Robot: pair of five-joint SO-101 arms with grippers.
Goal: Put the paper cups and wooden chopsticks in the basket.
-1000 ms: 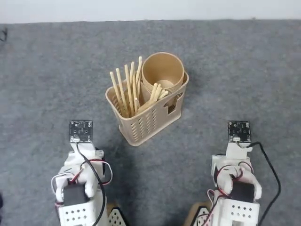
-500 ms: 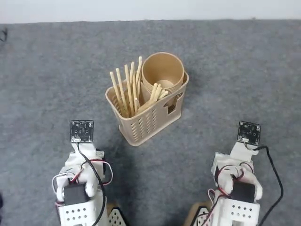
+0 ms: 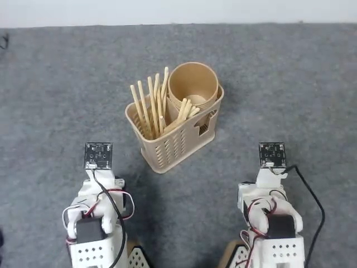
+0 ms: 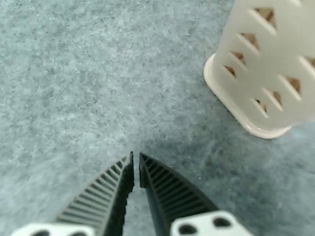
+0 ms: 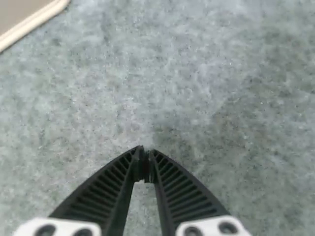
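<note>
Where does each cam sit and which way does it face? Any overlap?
High view: fixed above, looking down on the grey carpet and the basket with paper cups and chopsticks; left arm and right arm at the near edge.
Left wrist view: on the left wrist, facing carpet past the shut left gripper; basket wall ahead.
Right wrist view: on the right wrist, facing carpet past the shut right gripper; beige edge, likely the basket.
Shared: the basket, in all views.
</note>
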